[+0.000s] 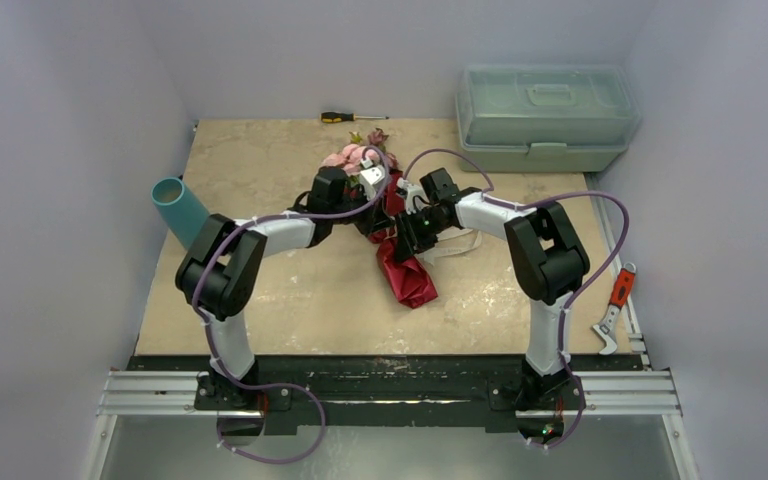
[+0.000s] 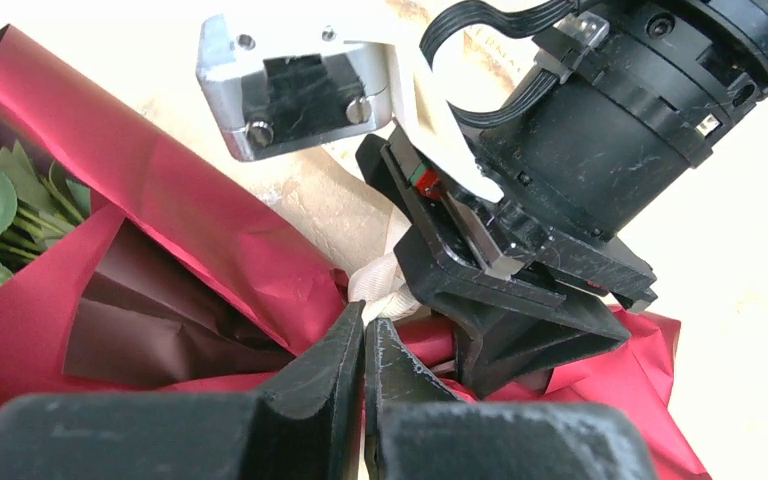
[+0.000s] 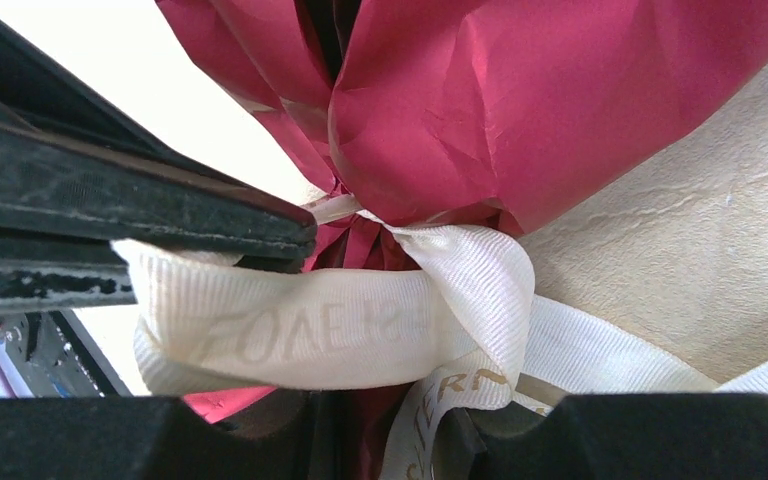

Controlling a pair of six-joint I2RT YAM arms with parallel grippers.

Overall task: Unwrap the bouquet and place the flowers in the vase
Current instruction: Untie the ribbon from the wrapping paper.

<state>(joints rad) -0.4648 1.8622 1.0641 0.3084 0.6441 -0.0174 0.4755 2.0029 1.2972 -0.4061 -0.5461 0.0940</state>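
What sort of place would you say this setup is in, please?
Most likely a robotics lab test cell: a tabletop boxed in by plain pale walls, an aluminium mounting rail along its near edge, and workshop gear at the back, namely a screwdriver and a pale green toolbox.

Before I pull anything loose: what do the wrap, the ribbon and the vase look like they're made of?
The wrap looks like maroon paper: matte, holding sharp creases and crumples. The ribbon looks like cream woven fabric, maybe grosgrain: fine ribs, soft sheen, printed lettering. The vase is teal, smooth and evenly coloured. It could be plastic or glazed ceramic; the top view does not settle which.
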